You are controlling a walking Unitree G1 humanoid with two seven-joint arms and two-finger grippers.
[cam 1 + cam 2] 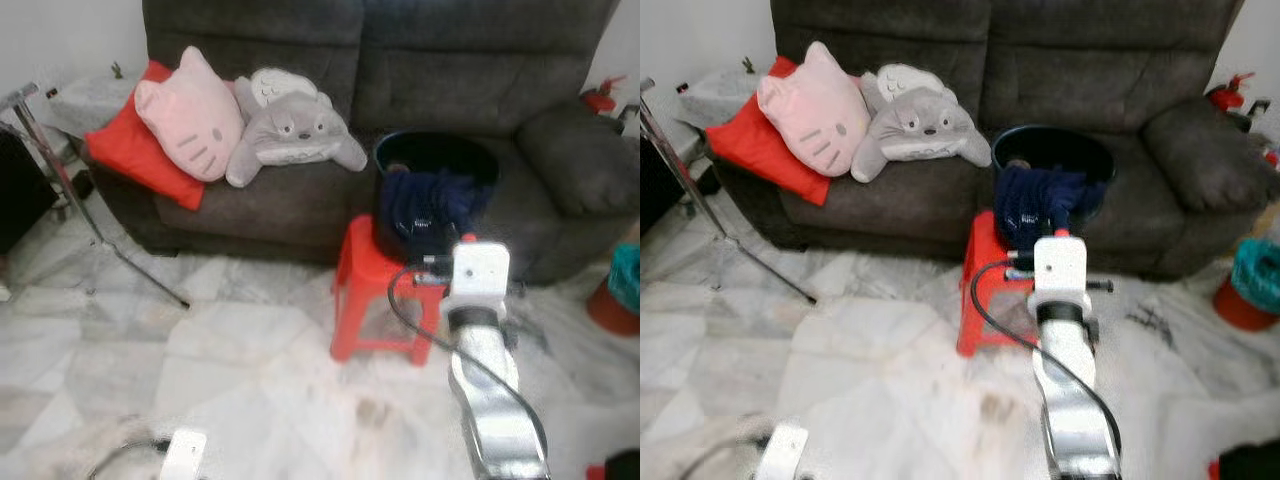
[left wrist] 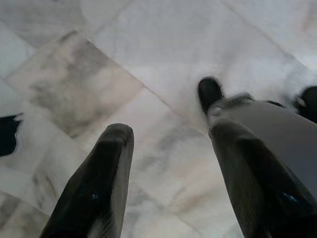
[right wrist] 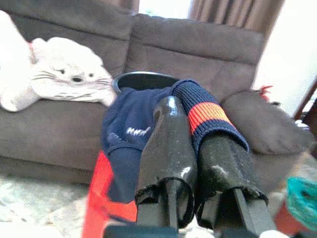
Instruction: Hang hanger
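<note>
A navy garment (image 1: 430, 200) with an orange-striped cuff (image 3: 205, 113) hangs over the front of a dark round basin (image 1: 437, 150). The basin stands on a red plastic stool (image 1: 365, 290) in front of the sofa. My right arm (image 1: 480, 275) is raised toward the basin. Its gripper (image 3: 194, 121) is shut on the garment's orange-striped cuff, holding it between the fingers. My left gripper (image 2: 166, 134) hangs low over the marble floor with its fingers open and empty. I can make out no hanger.
A dark grey sofa (image 1: 480, 70) spans the back, carrying a red cushion (image 1: 125, 150), a pink cat pillow (image 1: 190, 115) and a grey plush (image 1: 295, 130). A slanted metal stand (image 1: 60, 180) stands at the left. A red and teal container (image 1: 622, 290) sits at the right.
</note>
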